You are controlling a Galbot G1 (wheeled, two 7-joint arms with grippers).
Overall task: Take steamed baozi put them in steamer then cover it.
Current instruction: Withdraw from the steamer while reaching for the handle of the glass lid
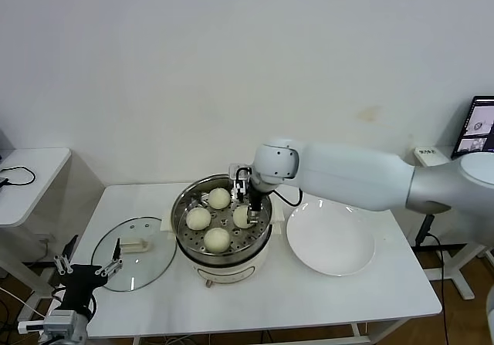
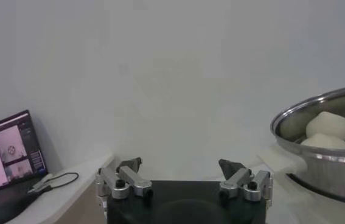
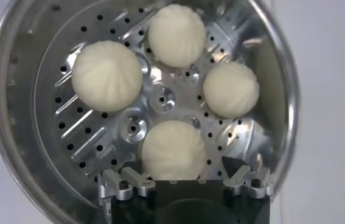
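The steamer [image 1: 184, 204] stands mid-table with four off-white baozi on its perforated tray [image 3: 93, 137]. The baozi lie at the back [image 1: 219, 197], left [image 1: 198, 218], front [image 1: 217, 239] and right [image 1: 241, 218]. My right gripper [image 1: 248, 197] hangs over the right one, open. In the right wrist view its fingers [image 3: 126, 178] stand wide on either side of that baozi [image 3: 173, 149], which rests on the tray. The glass cover [image 1: 147, 266] with its cream handle lies flat on the table left of the steamer. My left gripper [image 1: 87, 268] is open and empty, raised well above the table top by the table's front left corner.
A flat white plate [image 1: 330, 241] lies right of the steamer. A small white side table [image 1: 27, 171] stands at far left and a screen [image 1: 480, 125] at far right. In the left wrist view the steamer [image 2: 318, 131] is to one side and a monitor [image 2: 8, 152] to the other.
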